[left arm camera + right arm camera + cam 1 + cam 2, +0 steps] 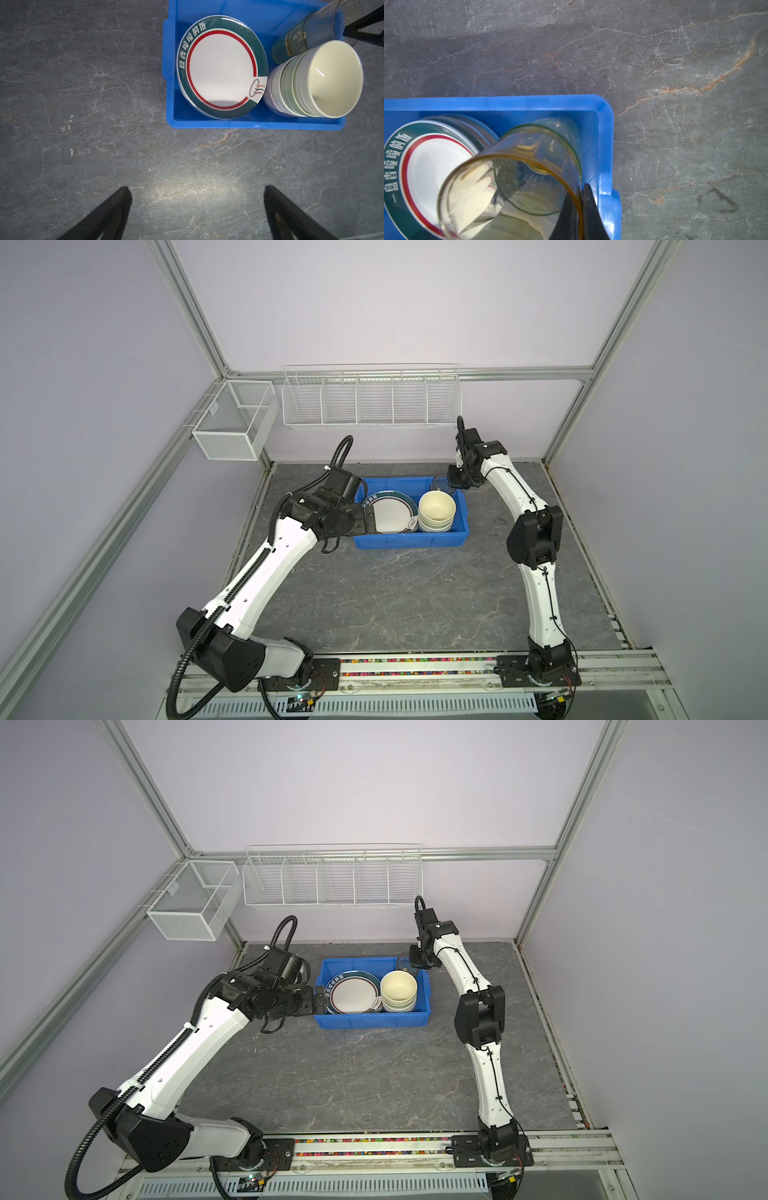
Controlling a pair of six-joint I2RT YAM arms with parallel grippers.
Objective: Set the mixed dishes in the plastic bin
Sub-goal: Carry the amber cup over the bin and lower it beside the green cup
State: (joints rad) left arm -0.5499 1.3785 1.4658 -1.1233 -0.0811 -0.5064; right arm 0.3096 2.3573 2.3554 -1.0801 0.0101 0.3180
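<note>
Two cups sit nested in the far right corner of the blue bin (411, 540), an amber cup (471, 197) inside a green cup (562, 135), and we see the right gripper (582, 187) pinched shut on the amber cup's rim, one finger inside and one outside. In the bin's left half lies a stack of plates (390, 514) topped by a white one with a teal and red rim, and just beside it stands a stack of bowls (436, 510) with a cream one on top. At the bin's left end we find the left gripper (196, 189) spread wide and holding nothing, over the grey bench (395, 605).
</note>
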